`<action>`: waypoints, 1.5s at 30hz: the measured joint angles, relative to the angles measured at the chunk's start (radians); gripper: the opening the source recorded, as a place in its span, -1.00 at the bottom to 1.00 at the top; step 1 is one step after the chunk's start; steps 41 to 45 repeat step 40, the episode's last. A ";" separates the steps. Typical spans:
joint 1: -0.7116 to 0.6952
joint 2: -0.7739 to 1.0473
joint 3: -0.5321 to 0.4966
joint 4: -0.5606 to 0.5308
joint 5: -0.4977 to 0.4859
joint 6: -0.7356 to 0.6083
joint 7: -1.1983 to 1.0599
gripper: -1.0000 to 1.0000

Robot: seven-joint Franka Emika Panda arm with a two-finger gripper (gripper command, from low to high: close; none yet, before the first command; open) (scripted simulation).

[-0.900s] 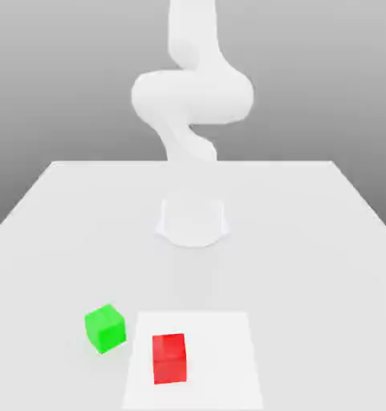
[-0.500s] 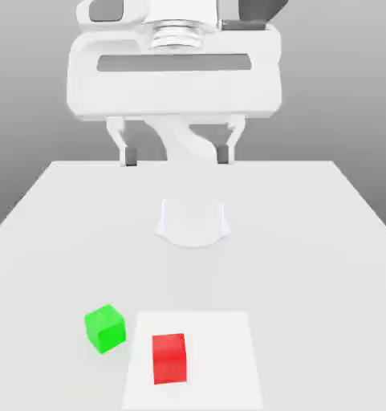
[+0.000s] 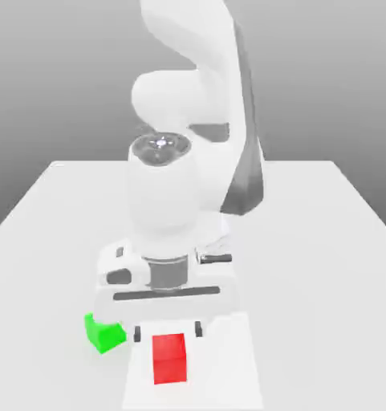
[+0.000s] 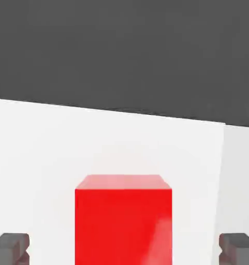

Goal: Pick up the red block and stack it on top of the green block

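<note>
- The gripper (image 3: 168, 331) is hovering low by the red block (image 3: 169, 359), its fingers (image 4: 10, 249) spreading wide, one toward each side of the block, and pinching nothing.
- In the hand view, white surface is showing between the red block and each finger (neither is touching it).
- The red block is sitting upright on the white sheet (image 3: 228, 365), toward the sheet's edge on the exterior view's left.
- The green block (image 3: 107, 337) is resting on the table (image 3: 308, 281), just beside the sheet on the exterior view's left, and the hand is hiding part of its top.
- The arm (image 3: 164, 197) is reaching down over the table.
</note>
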 joint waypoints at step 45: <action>-0.221 -0.184 -0.096 -0.173 -0.010 -0.011 0.716 1.00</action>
